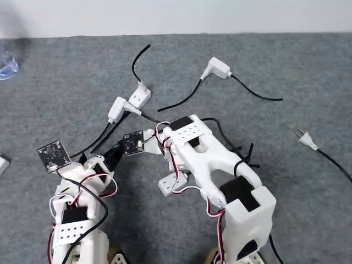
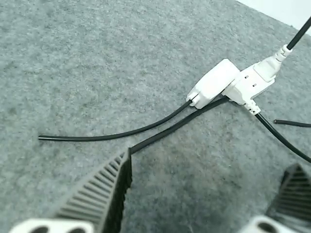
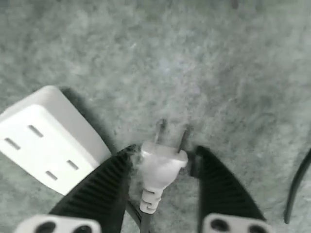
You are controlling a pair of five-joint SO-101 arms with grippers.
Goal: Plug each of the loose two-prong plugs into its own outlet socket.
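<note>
While that little white two-prong plug [image 3: 163,167] looks light and slippery, the right gripper [image 3: 164,151] straddles its moulded body at lower centre, the left gripper [image 2: 212,161] gaping empty.

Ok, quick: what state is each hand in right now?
Left hand: open, nothing between its fingers.
Right hand: partly open around a white two-prong plug.

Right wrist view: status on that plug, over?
Right gripper partly open around plug, prongs bare. Outlet socket beside it, not mated. Left gripper open, empty. Nothing between plug and socket.
</note>
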